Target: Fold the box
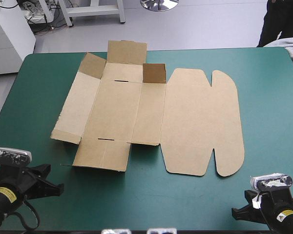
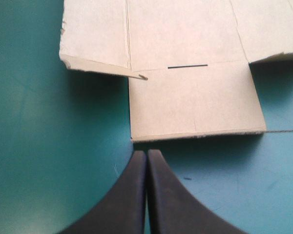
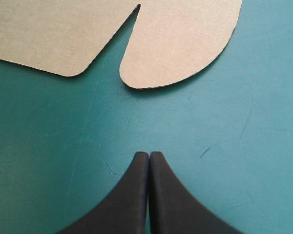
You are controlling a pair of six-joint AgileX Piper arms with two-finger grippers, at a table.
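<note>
**High view:** The brown box point(image 1: 136, 112) lay as a cut sheet, almost wholly flat, on the teal-green cover point(image 1: 263, 122). It sat about mid-table and somewhat toward the left and far edges. Its broad lid panel point(image 1: 200, 122), with rounded ears at its outer corners, stretched toward the right. Two small flaps at the far side stood partly raised, one point(image 1: 93, 66) at the sheet's left far corner and one point(image 1: 154, 73) nearer the middle. The long left panel point(image 1: 78, 109) was lifted a little along its near edge. The left gripper point(image 1: 58, 186) was moving at the near left corner of the table and the right gripper point(image 1: 235, 213) waited at the near right corner. Both were well apart from the board, and neither held anything.

**Left wrist view:** The left gripper point(image 2: 147, 152) had its black fingers point(image 2: 127, 195) pressed together into one pointed arch, empty. Just ahead of the tips lay the near end flap point(image 2: 195, 102) of the box, its near edge raised off the cover point(image 2: 39, 146) and not touching the gripper. A thin dark slot point(image 2: 187, 66) ran along the fold behind that flap. Beside it, the corner of the long side panel point(image 2: 95, 34) curled slightly off the table.

**Right wrist view:** The right gripper point(image 3: 149, 153) was likewise drawn tight, its fingers point(image 3: 171, 200) meeting at the middle with nothing between them. Ahead of it, across a stretch of bare cover point(image 3: 244, 122), the lid's rounded ear point(image 3: 180, 44) lay flat. A narrow cut separated the ear from the main lid panel point(image 3: 53, 34).
</note>
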